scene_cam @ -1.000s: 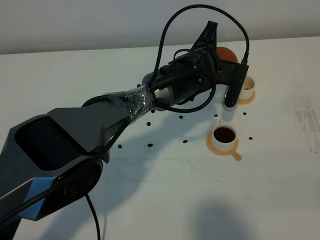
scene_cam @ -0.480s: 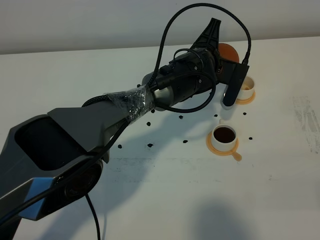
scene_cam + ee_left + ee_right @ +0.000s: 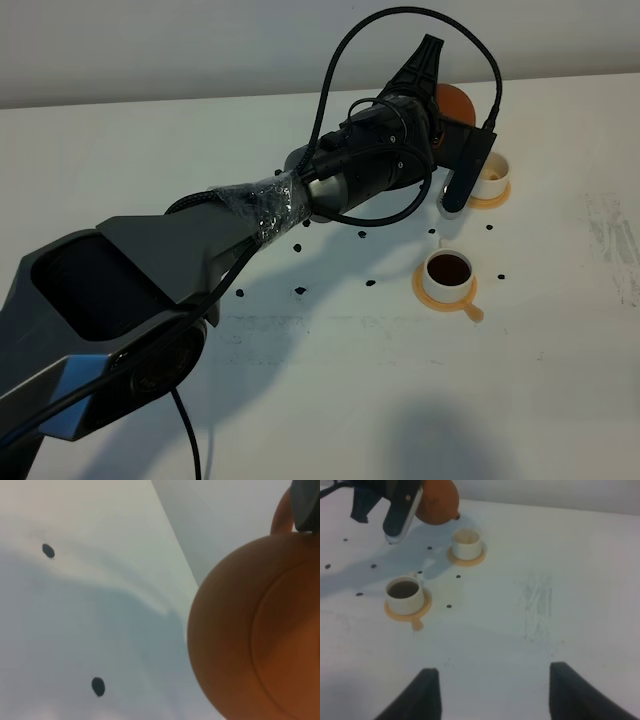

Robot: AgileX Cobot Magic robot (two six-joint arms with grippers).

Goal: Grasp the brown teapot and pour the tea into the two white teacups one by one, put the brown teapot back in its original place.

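My left gripper (image 3: 438, 108) is shut on the brown teapot (image 3: 455, 102) and holds it in the air over the far right of the table. The arm hides most of the pot. In the left wrist view the round pot (image 3: 255, 635) fills the right side, with one dark finger (image 3: 306, 505) at its handle. Its spout (image 3: 457, 516) points toward the far white teacup (image 3: 491, 174) on an orange saucer (image 3: 492, 196). That cup's inside looks pale tan. The nearer teacup (image 3: 449, 272) holds dark tea. My right gripper (image 3: 492, 695) hangs open above bare table. The original place is hidden.
Small dark specks (image 3: 300, 291) are scattered on the white table (image 3: 330, 380) around the cups and under the left arm. A faint scuffed patch (image 3: 610, 235) marks the right side. A pale wall (image 3: 200, 50) runs behind the table's far edge.
The left wrist has turned slightly with the teapot, and its long dark part beside the far cup has shifted a little. The cups and the right gripper have not moved.
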